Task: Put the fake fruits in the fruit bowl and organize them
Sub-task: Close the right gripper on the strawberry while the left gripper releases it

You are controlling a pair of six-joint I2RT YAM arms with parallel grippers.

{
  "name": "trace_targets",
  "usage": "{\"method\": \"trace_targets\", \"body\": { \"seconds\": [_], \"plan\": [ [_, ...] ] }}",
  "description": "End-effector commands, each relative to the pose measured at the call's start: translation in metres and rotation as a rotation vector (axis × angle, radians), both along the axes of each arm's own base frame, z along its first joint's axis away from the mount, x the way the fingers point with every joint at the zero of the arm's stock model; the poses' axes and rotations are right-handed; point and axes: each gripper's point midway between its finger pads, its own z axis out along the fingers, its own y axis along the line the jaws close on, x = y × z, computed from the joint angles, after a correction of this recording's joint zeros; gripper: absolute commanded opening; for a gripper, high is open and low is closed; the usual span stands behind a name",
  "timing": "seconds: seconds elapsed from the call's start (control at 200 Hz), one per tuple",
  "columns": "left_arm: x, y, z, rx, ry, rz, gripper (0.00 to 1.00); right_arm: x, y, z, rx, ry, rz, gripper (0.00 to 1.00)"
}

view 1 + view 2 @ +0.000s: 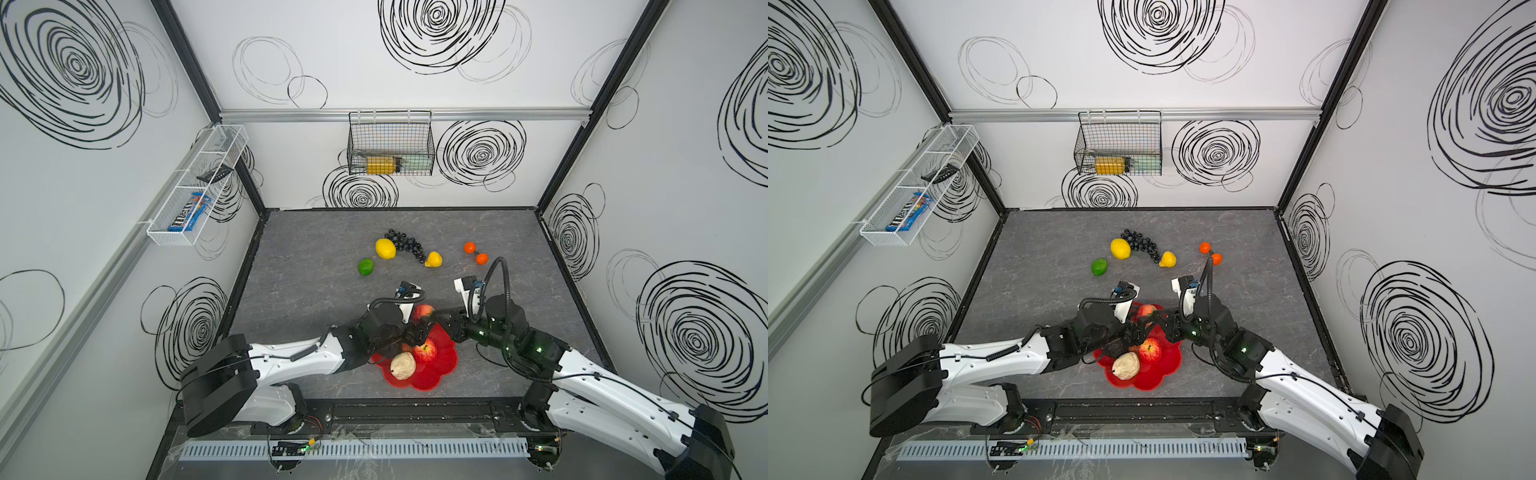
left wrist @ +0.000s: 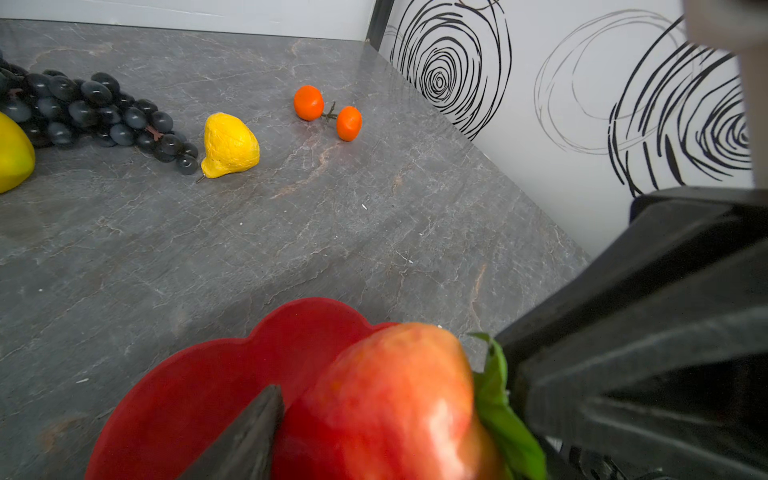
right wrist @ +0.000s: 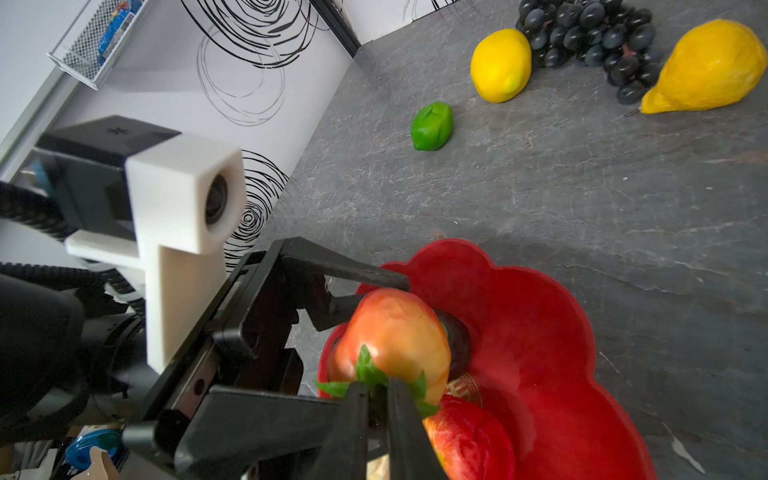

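Note:
A red-orange strawberry with green leaves hangs over the far rim of the red fruit bowl. My left gripper clasps its body, one finger pressed to its side. My right gripper is pinched on its leafy top. In the bowl lie a red apple and a beige lumpy fruit. Farther back on the table lie a lemon, black grapes, a yellow pear, a lime and two small orange tomatoes.
A black wire basket with a yellow container hangs on the back wall. A white mesh basket with a blue packet hangs on the left wall. Both arms meet over the bowl's far side.

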Motion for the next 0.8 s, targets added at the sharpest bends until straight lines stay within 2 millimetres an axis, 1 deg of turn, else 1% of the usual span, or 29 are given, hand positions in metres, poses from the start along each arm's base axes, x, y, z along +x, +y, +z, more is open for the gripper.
{"method": "trace_targets", "body": {
  "seconds": [0.0,0.055,0.155,0.255,0.325,0.38,0.44,0.49,0.5,0.605,0.716,0.796],
  "plan": [
    [0.004,-0.004,0.012,-0.050,-0.032,0.001,0.75,0.000,0.005,0.013,0.033,-0.021,0.008,0.11],
    [0.004,-0.004,0.011,-0.050,-0.031,0.001,0.75,0.001,0.005,0.014,0.033,-0.026,0.006,0.08],
    [0.004,-0.004,0.011,-0.059,-0.026,-0.004,0.77,0.002,0.004,0.017,0.027,-0.035,0.001,0.08],
    [0.004,-0.002,0.013,-0.084,-0.021,-0.015,0.85,0.004,0.002,0.020,0.008,-0.051,-0.008,0.07],
    [0.005,0.005,0.016,-0.095,-0.041,-0.014,0.93,0.007,-0.003,0.023,-0.015,-0.063,-0.022,0.07],
    [0.005,0.012,0.019,-0.109,-0.061,-0.013,0.98,0.009,-0.007,0.027,-0.026,-0.075,-0.029,0.08],
    [0.003,0.018,0.024,-0.141,-0.078,-0.027,1.00,0.011,-0.012,0.030,-0.033,-0.085,-0.034,0.08],
    [0.001,0.024,0.028,-0.164,-0.089,-0.032,0.99,0.013,-0.017,0.030,-0.041,-0.083,-0.042,0.07],
    [0.001,0.025,0.032,-0.182,-0.103,-0.033,0.98,0.013,-0.017,0.029,-0.044,-0.082,-0.042,0.07],
    [-0.002,0.041,0.044,-0.234,-0.152,-0.006,0.97,0.012,-0.023,0.024,-0.064,-0.064,-0.054,0.07],
    [0.003,0.068,0.050,-0.246,-0.221,0.084,0.96,0.004,-0.028,0.012,-0.071,-0.013,-0.058,0.07],
    [0.009,0.090,0.046,-0.243,-0.234,0.163,0.96,-0.006,-0.029,0.006,-0.074,0.013,-0.050,0.07]
  ]
}}
